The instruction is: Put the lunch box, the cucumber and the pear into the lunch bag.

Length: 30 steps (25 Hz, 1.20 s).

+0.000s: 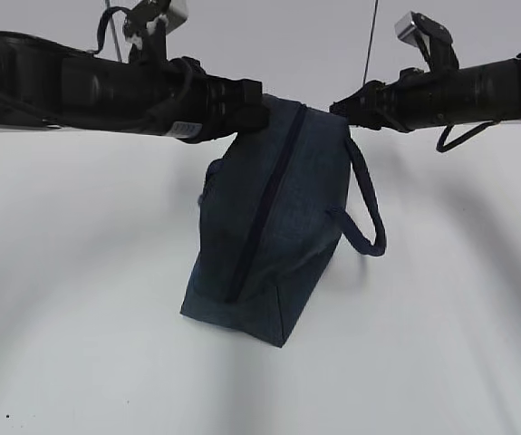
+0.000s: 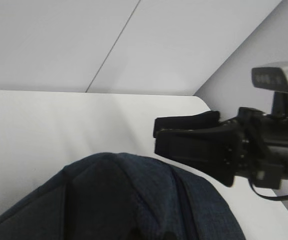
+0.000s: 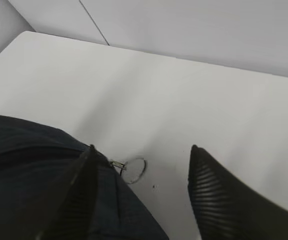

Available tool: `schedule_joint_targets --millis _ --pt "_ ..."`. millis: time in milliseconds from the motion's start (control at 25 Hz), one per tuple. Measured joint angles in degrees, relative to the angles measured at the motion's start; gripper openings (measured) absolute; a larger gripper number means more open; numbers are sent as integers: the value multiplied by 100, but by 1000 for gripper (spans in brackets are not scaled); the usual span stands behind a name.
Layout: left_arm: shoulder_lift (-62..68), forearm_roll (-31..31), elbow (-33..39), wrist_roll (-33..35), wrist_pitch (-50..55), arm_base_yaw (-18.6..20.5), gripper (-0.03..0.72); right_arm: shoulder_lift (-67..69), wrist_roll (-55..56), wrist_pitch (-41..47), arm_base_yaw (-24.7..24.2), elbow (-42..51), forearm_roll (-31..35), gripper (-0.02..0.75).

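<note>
**The bag is zipped, and no food is in view**

You have both arms up by the far end of the lunch bag (image 1: 269, 227). The bag stands on the white counter (image 1: 79, 344), and its dark zipper (image 1: 258, 217) runs down the middle of the top. The zipper looks shut all the way along.

Your right hand (image 3: 141, 195) is spread wide. One finger (image 3: 76, 200) rests on the cloth, and the other finger stands off over the bare counter. The little metal ring pull (image 3: 133, 170) hangs at the bag's end, just between them. It is not pinched.

Your left hand (image 1: 251, 113) is pressed up against the bag's top corner. I cannot tell if it is gripping the cloth or just touching it.

I cannot see the lunch box, the cucumber or the pear in any view. They may be inside the bag, or off to the side.

If they are inside, you are near the end, and you only need to let go and back away. If not, pinch the ring and pull the zipper open first.
</note>
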Motion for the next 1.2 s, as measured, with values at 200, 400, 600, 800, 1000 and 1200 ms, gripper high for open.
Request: schedule_joint_targets --millis 200,400,600,800,1000,1200 --pt "253 -30 -259 0 -258 -5 87 -303 -63 0 0 0 -294 452" --pt "305 240 -472 0 -426 -5 297 -583 -76 -115 109 0 -979 453" --pt "180 961 -592 0 -359 -5 345 -882 434 -248 290 0 -1931 453" --pt "-261 1735 -598 -247 -341 0 351 -1230 1575 -247 314 0 -3046 452" --pt "-669 3196 -603 -1377 -250 52 351 -1652 2812 -166 314 0 -4150 450" --pt "-921 4522 -603 -3000 486 342 351 -2093 4204 253 314 0 -5241 450"
